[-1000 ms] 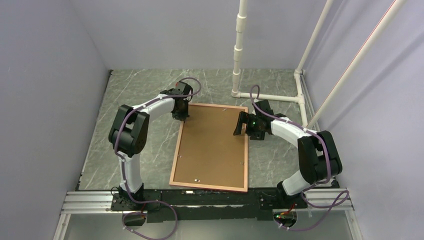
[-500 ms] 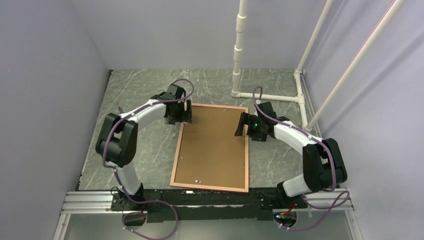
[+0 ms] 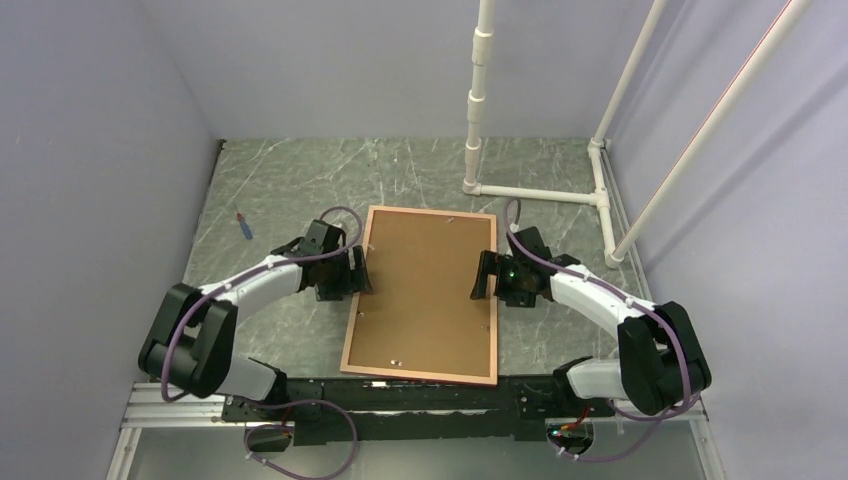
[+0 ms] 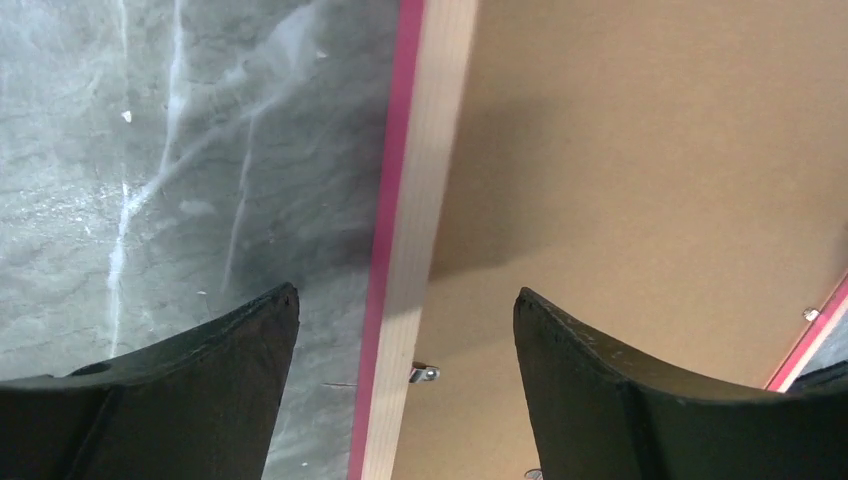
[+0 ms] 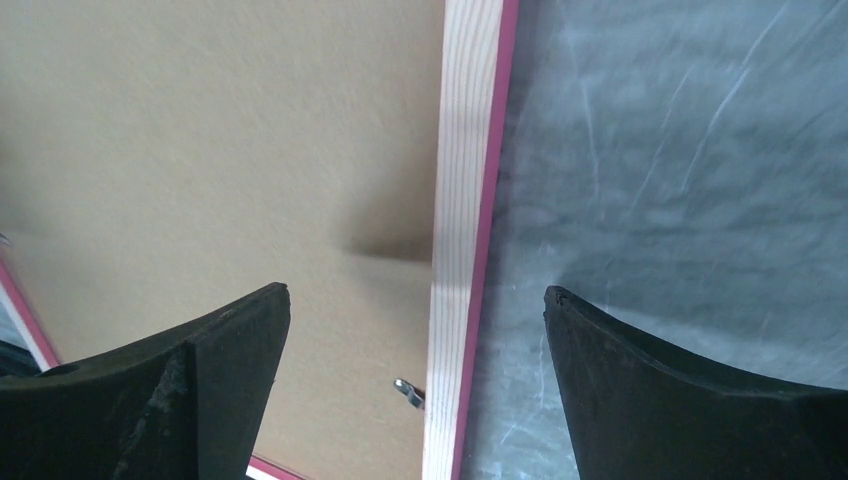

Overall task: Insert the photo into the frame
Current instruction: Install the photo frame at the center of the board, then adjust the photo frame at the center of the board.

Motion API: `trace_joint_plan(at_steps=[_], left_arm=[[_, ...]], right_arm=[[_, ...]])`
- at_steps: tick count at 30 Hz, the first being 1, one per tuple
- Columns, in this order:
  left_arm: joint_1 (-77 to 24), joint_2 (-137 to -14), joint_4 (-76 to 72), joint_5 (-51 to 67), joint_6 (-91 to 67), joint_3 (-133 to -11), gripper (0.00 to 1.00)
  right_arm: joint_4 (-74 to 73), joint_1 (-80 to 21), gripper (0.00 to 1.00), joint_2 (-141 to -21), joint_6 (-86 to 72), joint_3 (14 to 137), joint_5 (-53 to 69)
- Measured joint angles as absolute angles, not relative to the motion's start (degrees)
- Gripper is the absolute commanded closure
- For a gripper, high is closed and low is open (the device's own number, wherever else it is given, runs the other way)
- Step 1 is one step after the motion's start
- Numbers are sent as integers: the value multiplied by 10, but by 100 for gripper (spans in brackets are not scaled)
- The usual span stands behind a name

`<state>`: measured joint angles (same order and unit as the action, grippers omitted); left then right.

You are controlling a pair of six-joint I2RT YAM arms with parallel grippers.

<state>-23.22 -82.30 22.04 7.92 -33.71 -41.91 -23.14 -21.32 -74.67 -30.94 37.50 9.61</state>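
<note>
The frame (image 3: 420, 376) lies flat on the table with its back up, and a brown backing board (image 3: 425, 290) fills it. The photo is hidden from every view. My left gripper (image 3: 358, 278) stands open over the frame's left edge (image 4: 420, 200), one finger above the table and one above the board (image 4: 640, 180). My right gripper (image 3: 482, 275) is open in the same way over the right edge (image 5: 462, 200). Neither gripper (image 4: 405, 295) (image 5: 417, 290) holds anything. A small metal tab (image 4: 425, 373) (image 5: 406, 390) sticks out from each edge over the board.
A white pipe stand (image 3: 478, 110) rises at the back, with its foot pipe (image 3: 540, 193) just beyond the frame's far right corner. A small blue and red pen-like object (image 3: 243, 226) lies on the grey marbled table at the left. Walls close in both sides.
My left gripper has opened and slid from the frame's far left corner toward me along the left edge. The right gripper has shifted slightly nearer. The frame has stayed put.
</note>
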Motion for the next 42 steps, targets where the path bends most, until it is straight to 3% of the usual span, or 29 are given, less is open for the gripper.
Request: trace_joint_plan(at_steps=[10, 27, 32, 42], left_arm=[[-241, -806, 193, 92, -347, -394, 29], [-293, -965, 251, 19, -300, -572, 32], [-309, -1022, 248, -10, -288, -642, 28], [-339, -1029, 291, -63, -282, -705, 4]], right_arm=[[-238, -298, 0, -731, -362, 349, 75], [-285, -505, 0, -694, -485, 330, -4], [-294, -584, 0, -708, -530, 339, -30], [-331, -642, 0, -778, -549, 395, -42]])
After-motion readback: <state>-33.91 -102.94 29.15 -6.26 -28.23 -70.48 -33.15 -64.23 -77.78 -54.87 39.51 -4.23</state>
